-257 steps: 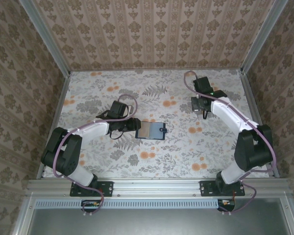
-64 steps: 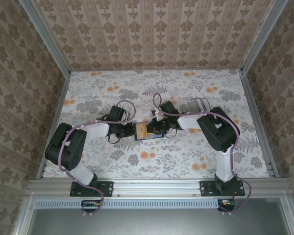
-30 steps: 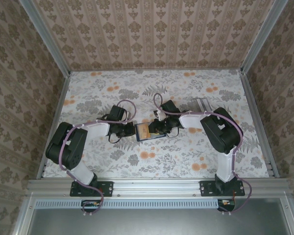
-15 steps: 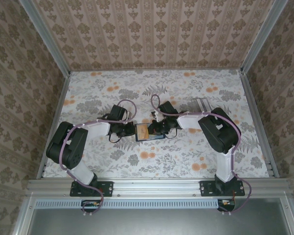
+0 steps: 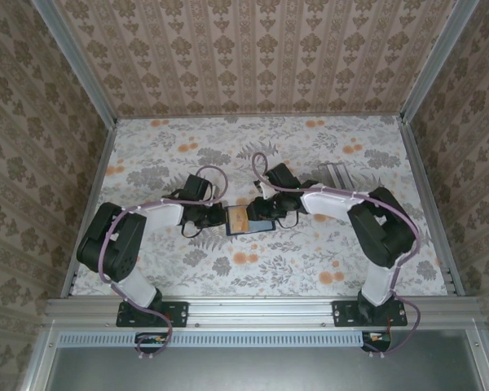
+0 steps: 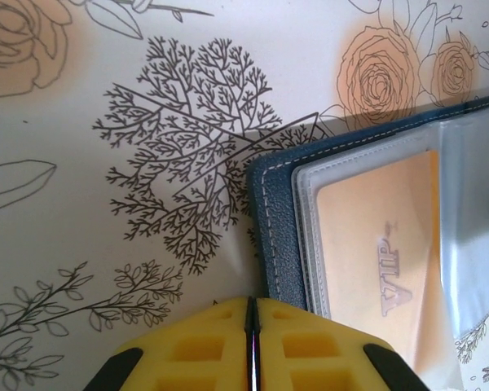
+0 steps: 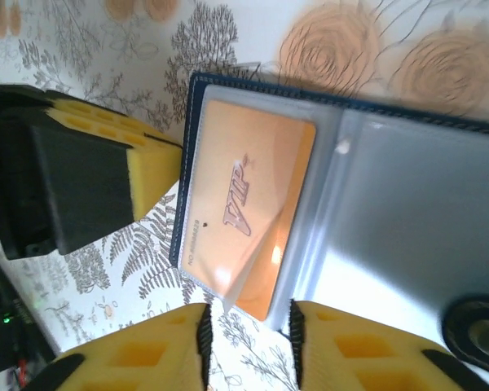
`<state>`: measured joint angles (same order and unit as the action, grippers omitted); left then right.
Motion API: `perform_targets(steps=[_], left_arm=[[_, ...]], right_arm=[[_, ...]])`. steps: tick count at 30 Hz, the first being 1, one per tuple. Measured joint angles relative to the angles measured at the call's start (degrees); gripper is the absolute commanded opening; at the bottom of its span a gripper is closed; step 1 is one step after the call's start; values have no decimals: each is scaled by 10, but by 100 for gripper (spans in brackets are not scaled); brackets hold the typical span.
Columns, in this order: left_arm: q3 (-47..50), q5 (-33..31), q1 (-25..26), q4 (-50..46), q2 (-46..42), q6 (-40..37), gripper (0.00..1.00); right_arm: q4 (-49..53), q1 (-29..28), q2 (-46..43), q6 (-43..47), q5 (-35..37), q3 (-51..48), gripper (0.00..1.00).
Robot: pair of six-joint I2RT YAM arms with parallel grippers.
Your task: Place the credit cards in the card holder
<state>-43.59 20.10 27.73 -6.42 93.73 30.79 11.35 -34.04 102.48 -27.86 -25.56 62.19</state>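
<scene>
Yellow foam, cut into a grid of shallow square cells, covers the fingers of both arms. The right gripper [image 7: 248,318] stands at the bottom of the right wrist view with its jaws apart. The lower edge of the orange card [image 7: 248,204] lies in the gap and no pad presses on it, so I judge that the card is not held. The left gripper [image 6: 253,305] is closed, pad against pad with only a thin seam. Its tip rests at the left edge of the card holder [image 6: 275,220]; whether it pinches the cover I cannot tell.

The card holder lies open and flat in the middle of the top view, between the two grippers. Its cover is navy and grainy like leather, with pale stitching and rounded corners. Inside are clear, glossy plastic sleeves [image 7: 407,179] that reflect the light. The orange card is thin and stiff, with raised letters "VIP". It sits under the left sleeve, almost fully in; one corner seems to stick out at the opening, where the sleeve lifts a little.

So one card is nearly placed and probably needs a last push. The right sleeve looks empty, so further cards are not yet in. A small pale thing [image 5: 334,171] lies on the floral tablecloth [image 5: 147,155] in the upper right of the top view, too small to name.
</scene>
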Motion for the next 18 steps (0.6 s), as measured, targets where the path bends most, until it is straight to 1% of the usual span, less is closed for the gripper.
perform_targets(steps=[2, 5, 6, 13, 16, 18], left_arm=[[0, 0, 0, 0, 0, 0, 15], [0, 3, 0, 1, -2, -3, 23], [0, 5, 1, 1, -3, -3, 25], [4, 5, 1, -7, -17, -4, 27], [5, 5, 1, -9, -19, -5, 28], [5, 7, 1, -9, -19, -5, 28]], right_arm=[[21, 0, -26, 16, 38, 0, 42], [57, -3, -42, 35, 97, 4, 47], [69, -4, -42, 40, 116, 7, 49], [145, -32, -26, 67, 243, 27, 56], [152, -40, -11, 73, 274, 37, 57], [155, -42, 2, 77, 282, 41, 58]])
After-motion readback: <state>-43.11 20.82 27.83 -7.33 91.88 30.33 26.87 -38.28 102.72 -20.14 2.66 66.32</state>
